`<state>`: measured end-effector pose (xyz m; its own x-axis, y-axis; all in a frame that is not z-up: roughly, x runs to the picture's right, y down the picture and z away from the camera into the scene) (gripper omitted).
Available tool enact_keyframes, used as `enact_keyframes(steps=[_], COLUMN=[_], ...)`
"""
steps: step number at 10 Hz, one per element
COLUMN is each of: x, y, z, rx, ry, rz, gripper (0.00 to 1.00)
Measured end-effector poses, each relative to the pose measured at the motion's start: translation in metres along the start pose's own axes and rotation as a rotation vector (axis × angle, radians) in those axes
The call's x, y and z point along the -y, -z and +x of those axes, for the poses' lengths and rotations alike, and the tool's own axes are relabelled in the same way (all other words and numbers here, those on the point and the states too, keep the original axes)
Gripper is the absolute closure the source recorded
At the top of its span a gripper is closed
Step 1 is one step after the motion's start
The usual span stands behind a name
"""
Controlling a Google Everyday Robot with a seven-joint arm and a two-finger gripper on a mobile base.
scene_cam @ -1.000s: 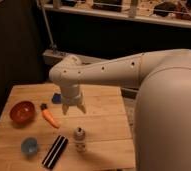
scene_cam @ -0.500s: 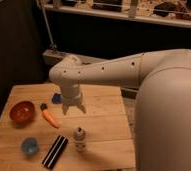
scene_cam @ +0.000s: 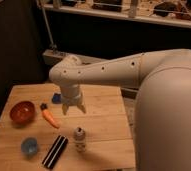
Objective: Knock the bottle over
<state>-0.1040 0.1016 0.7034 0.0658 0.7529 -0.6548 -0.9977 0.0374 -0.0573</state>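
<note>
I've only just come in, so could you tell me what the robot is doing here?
The robot's arm reaches over the wooden table, with its gripper hanging open above the boards, just behind the bottle and not touching it. The bottle stands upright near the front edge, not yet knocked over. A carrot, a red bowl, a blue cup and a striped bar also lie on the table.

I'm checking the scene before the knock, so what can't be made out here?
Camera view:
1. Blue object: mostly hidden behind the gripper, which hangs over the table beyond the bottle.
2. Bottle's dark marks: too small to read.
3. Table: front cut by the bottom edge.
</note>
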Motion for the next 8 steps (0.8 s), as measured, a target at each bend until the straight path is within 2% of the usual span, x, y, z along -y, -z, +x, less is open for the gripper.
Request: enact_keyframes(steps=[2, 5, 8], x=[0.002, 0.016, 0.022], y=[0.0, -0.001, 0.0], z=[0.002, 0.01, 0.02], rx=[-0.001, 0.003, 0.007], ry=[-0.003, -0.015, -0.02], rz=[0.006, 0.04, 0.051], gripper=[0.35, 0.35, 0.35])
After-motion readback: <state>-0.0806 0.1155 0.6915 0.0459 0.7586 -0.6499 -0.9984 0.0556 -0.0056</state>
